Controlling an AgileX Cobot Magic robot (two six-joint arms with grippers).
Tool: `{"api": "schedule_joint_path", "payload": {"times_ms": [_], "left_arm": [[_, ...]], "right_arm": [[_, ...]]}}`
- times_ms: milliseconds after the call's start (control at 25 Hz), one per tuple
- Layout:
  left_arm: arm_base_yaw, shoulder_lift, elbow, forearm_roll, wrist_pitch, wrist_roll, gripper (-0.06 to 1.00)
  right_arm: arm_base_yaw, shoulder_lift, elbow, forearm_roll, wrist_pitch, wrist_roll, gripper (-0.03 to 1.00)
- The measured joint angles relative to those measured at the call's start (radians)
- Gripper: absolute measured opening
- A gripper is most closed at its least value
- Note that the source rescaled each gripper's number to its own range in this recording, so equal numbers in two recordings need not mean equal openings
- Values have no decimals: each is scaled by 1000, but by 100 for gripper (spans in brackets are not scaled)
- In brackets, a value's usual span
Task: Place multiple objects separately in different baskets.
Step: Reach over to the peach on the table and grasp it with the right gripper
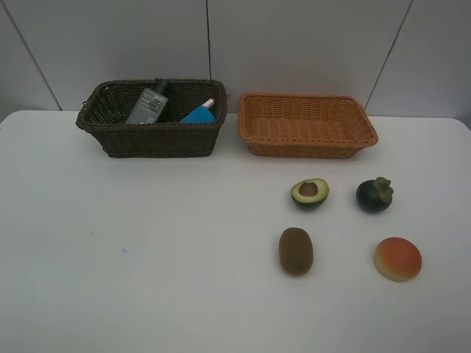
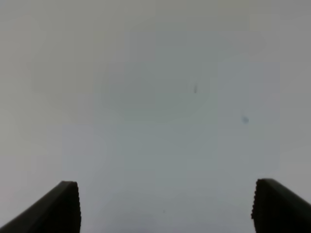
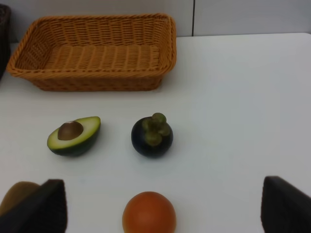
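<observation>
On the white tabletop (image 1: 147, 294) we find a dark brown wicker basket (image 1: 151, 140) holding a dark green pump bottle (image 1: 151, 104) and blue eraser block (image 1: 197, 115), with a light orange wicker basket (image 1: 309, 141) beside it. Avocado half (image 1: 309, 193), dark mangosteen (image 1: 374, 195), brown kiwi (image 1: 296, 251) and orange-yellow round fruit (image 1: 397, 258) lie apart. Left jaws and right jaws gape, empty; the round fruit lies on the table, well below the right jaws.

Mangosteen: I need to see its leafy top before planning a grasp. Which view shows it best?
Right wrist: the mangosteen sits near the middle, large and unobstructed, green top clear. Exterior high shows it whole but small, right of the avocado. Left wrist shows only table surface, no mangosteen.
</observation>
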Motion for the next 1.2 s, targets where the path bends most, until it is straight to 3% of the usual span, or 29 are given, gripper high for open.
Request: {"api": "schedule_joint_path", "payload": {"times_ms": [320,520,880,1200], "left_arm": [[0,-457,238,-8,3,125,87],[0,-699,329,-25,5,150,87],[0,-1003,464,-74,0,214,87],[0,-1153,489,-92,-68,242,87]], "right_arm": [[0,0,0,0,0,0,100],[0,0,0,0,0,0,100],[0,0,0,0,0,0,100],[0,0,0,0,0,0,100]]}}
